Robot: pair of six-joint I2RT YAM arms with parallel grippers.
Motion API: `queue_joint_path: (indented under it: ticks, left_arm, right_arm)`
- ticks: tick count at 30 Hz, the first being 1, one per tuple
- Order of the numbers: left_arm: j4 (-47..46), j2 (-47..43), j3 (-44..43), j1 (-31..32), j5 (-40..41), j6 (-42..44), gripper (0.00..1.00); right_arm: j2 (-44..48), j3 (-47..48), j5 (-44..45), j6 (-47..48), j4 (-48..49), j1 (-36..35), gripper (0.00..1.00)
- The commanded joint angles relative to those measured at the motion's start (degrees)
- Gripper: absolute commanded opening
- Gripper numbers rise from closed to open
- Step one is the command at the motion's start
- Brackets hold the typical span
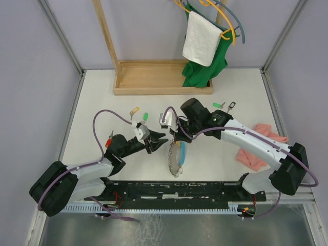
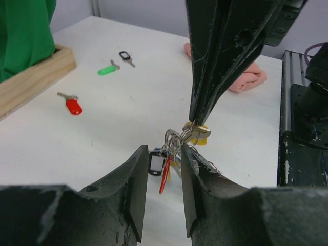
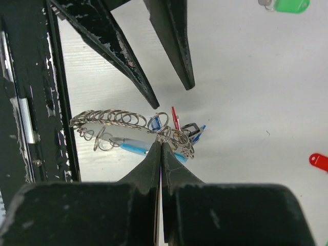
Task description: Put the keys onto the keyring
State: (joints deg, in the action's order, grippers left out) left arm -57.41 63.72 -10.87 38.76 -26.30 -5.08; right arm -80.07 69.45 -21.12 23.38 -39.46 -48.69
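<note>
White table (image 1: 92,102), pale walls, a wooden rack (image 1: 154,82) at the back, and there in the middle the keyring hung in the air (image 1: 174,161): a grey wire coil down one side, a light-blue tube down the other, its bunch of tagged keys (image 2: 171,154) gathered at the far end. The right gripper (image 3: 161,147) was pinched tight on the keyring right at that bunch, jaws fully closed. The left gripper (image 2: 163,179) sat just beside it, jaws partly apart, nothing between them. Further off lay a red-tagged key (image 2: 73,106), a green-tagged key (image 2: 107,69) and a black-tagged key (image 2: 125,56)
</note>
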Motion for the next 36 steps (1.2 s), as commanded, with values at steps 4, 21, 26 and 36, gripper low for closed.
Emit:
queue_joint_path:
  ticks: [4,21,26,36]
  left_arm:
    - [-4.8,0.1,-4.2,0.1,-12.0,10.6,0.37]
    - [7.3,1.5,-8.7,-0.1,-16.9,18.4,0.29]
    - [8.0,2.0,-9.0,-0.4,-17.0,18.2,0.3]
    - [10.4,3.1,-10.3,-0.4,-20.8,16.4,0.32]
  right_arm:
    - [3.7,2.7,-8.7,14.0,-0.6,0.1,0.01]
    - [4.6,3.8,-10.8,20.1,-2.4,0.1,0.01]
    - [4.6,3.7,-11.0,20.4,-2.5,0.1,0.01]
    - [4.5,3.5,-10.4,20.6,-2.1,0.1,0.0]
